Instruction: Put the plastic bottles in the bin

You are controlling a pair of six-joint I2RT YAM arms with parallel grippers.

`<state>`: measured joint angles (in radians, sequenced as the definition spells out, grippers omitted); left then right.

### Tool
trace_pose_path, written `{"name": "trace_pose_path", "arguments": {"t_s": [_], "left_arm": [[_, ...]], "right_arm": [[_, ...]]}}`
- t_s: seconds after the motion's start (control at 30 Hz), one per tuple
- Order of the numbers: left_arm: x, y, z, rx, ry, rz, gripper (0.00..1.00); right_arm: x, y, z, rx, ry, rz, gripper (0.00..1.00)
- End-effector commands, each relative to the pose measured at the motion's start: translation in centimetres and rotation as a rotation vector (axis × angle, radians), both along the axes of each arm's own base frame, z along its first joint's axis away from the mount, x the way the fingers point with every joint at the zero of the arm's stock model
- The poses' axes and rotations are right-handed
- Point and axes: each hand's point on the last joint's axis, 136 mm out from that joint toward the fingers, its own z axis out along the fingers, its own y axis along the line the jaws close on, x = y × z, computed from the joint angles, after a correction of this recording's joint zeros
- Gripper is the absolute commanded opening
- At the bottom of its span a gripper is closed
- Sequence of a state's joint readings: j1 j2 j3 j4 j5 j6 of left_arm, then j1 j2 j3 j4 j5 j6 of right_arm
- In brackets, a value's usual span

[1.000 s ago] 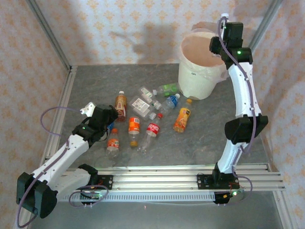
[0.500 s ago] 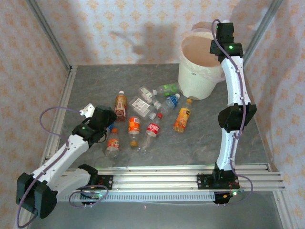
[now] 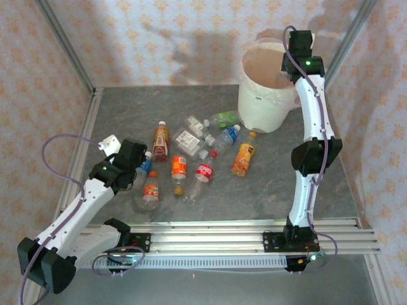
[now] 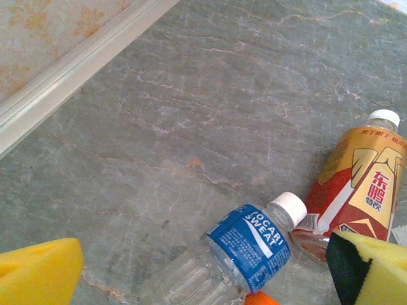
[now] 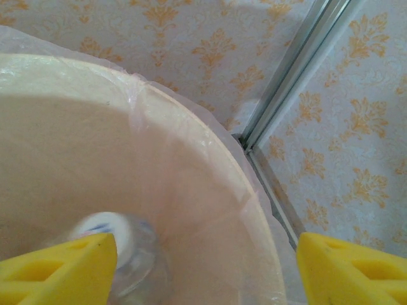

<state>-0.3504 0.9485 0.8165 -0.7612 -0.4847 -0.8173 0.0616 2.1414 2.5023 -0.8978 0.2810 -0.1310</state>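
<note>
Now, R tool [image 5: 205, 270] spread over bin [image 5: 213, 166], bottle [image 5: 137, 262] inside

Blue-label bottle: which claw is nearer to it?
Left. The left claw hangs open high above the blue-label bottle; the right claw is across the table, over the bin.
</note>
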Motion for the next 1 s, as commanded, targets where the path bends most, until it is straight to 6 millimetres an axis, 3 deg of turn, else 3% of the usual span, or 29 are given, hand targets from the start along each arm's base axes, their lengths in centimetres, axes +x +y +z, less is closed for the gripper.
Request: {"name": "trace_pose_path", "arguments": {"t_s": [0.0,0.37,0.5,0.57,0.77,0.87,0.97], "left_arm": [[-0.9,1.5,-0.1,0.062,0.026,0.042,1.00],[-0.6,0.6,-3.1,0.000,0.129,-0.016,1.00],[-1.0,-0.6,-4.6,-0.058,0.194,-0.088,1.00],[-1.6,-1.0,-5.3,-0.073,0.235,-0.117,1.00],[-1.7,-2.3,-7.3,-0.107,0.291,-0.208,1.00],[-1.3,-1.1,-7.9,-0.023,0.330,-0.168,1.00],[0.2,-1.3,-8.6,0.010,0.361,-0.200,1.00]], "right_arm": [[-0.3,-0.9,1.6,-0.004,-0.047,-0.046,0.75],[-3.2,-0.2,5.1,0.079,-0.118,-0.035,0.82],[-5.1,0.8,6.5,0.133,-0.153,0.013,0.89],[-6.1,1.3,7.0,0.154,-0.176,0.042,1.00],[-9.2,1.9,8.4,0.206,-0.322,0.083,0.99],[-10.9,2.6,8.9,0.265,-0.370,0.108,0.99],[-12.5,3.8,8.8,0.311,-0.395,0.175,0.99]]}}
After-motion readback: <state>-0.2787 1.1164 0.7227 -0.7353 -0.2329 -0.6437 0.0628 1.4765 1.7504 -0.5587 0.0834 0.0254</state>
